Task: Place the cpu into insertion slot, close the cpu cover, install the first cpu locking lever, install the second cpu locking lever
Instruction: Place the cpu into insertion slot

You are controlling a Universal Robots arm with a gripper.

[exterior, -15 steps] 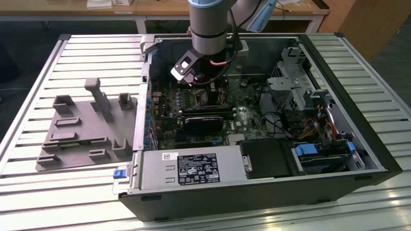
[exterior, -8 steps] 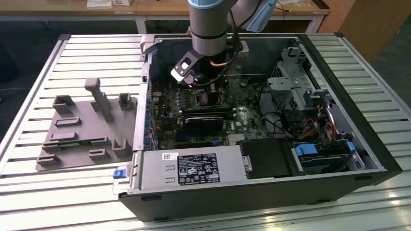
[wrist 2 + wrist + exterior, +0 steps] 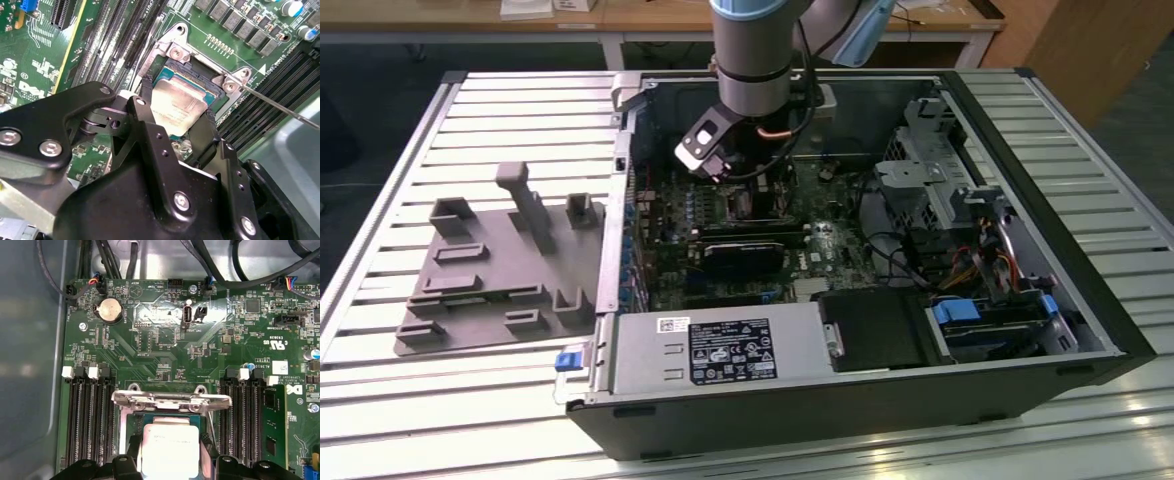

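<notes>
Gripping the chip at the open socket

The cpu (image 3: 177, 105), a small flat square chip with a pale silver-tan metal face, is clamped by the black gripper (image 3: 171, 465), with one finger (image 3: 142, 117) pressed against each of two opposite edges. The chip is held level directly over the insertion slot (image 3: 195, 70), a dark-framed square socket set into the green circuit board (image 3: 165, 345). Whether it is already seated cannot be told. The dull silver cpu cover (image 3: 170, 401) is stood open at one edge of the slot. A thin metal lever rod (image 3: 280, 107) is raised beside it. The board is housed in an open black computer case (image 3: 854, 400) laid on a slatted metal table (image 3: 480, 110).
</notes>
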